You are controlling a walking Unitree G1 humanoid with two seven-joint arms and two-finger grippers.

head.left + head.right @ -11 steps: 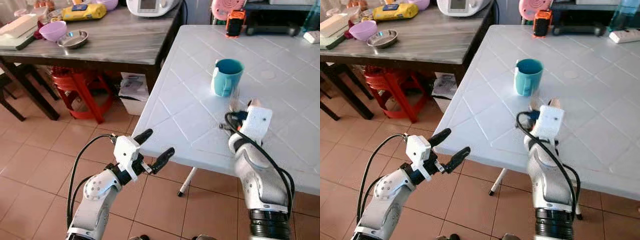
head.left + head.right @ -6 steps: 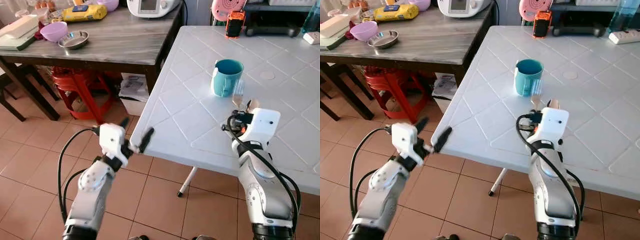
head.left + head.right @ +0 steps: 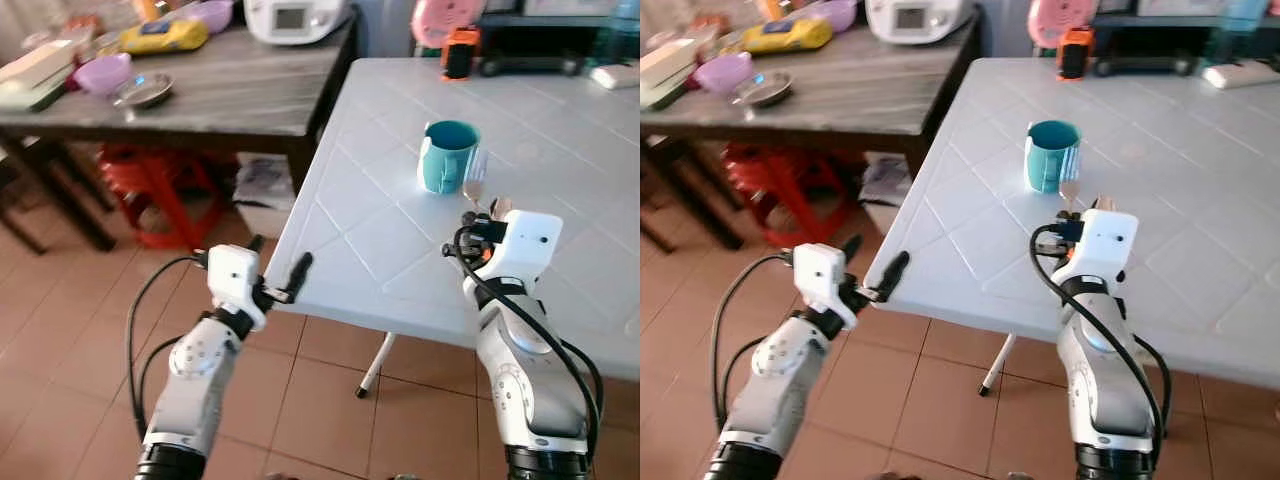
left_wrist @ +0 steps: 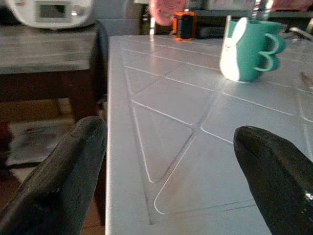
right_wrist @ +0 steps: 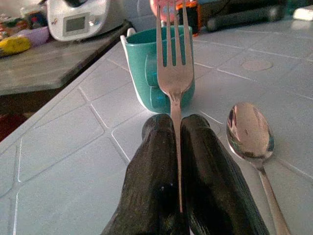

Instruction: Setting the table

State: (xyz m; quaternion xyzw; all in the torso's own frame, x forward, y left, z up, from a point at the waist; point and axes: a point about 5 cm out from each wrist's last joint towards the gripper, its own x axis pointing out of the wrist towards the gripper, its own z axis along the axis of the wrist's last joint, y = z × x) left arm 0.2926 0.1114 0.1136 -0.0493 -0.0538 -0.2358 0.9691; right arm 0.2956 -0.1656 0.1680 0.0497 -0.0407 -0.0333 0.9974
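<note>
The right gripper point(image 5: 175, 147) pinches a fork point(image 5: 173, 63) by its handle, the two black fingers pressed together on it so the tines point up in front of the teal mug point(image 3: 446, 155). It hovers over the white plastic table point(image 3: 380, 230), just on the near side of the mug, which stands upright a little in from the table's left edge. Holding the fork upright like this calls for tilting it before laying it flat rather than dropping it.

A spoon point(image 5: 250, 132) already lies on the tabletop beside the gripper, bowl toward the mug, on the side away from the table's left edge. The fork probably belongs next to it, to complete a place setting with the mug at its head.

The left gripper point(image 3: 277, 280) waits off the table's near left corner, its fingers spread wide and holding nothing; from its wrist camera the mug sits well beyond the gap between them. It seems parked there to stay clear of the working arm.

Beyond the mug, at the table's far edge, stands a small orange and black object, too blurred to name.
</note>
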